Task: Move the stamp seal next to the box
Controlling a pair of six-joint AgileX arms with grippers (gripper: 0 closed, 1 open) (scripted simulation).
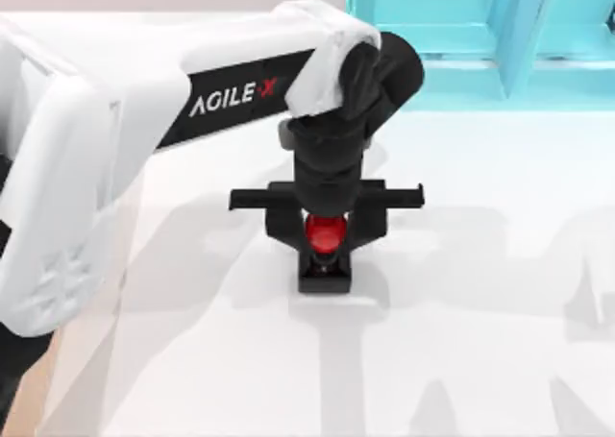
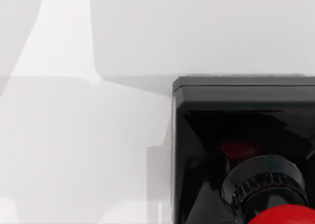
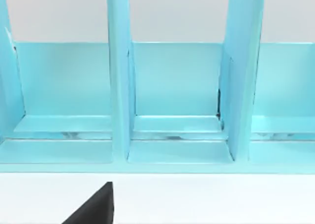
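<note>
The stamp seal (image 1: 325,254) stands upright near the middle of the table, with a glossy red round knob over a black square base. My left gripper (image 1: 325,231) hangs straight over it, open, one finger on each side of the knob with a small gap. The left wrist view shows the stamp seal (image 2: 243,135) very close, its red knob at the picture's edge. The box is out of view. A black part of my right gripper (image 3: 93,209) shows in the right wrist view, facing the cyan structure.
A translucent cyan-blue compartmented structure (image 1: 480,34) stands at the table's back right; its upright dividers (image 3: 119,76) show in the right wrist view. White tabletop (image 1: 480,341) lies around the stamp. My left arm (image 1: 144,101) crosses the back left.
</note>
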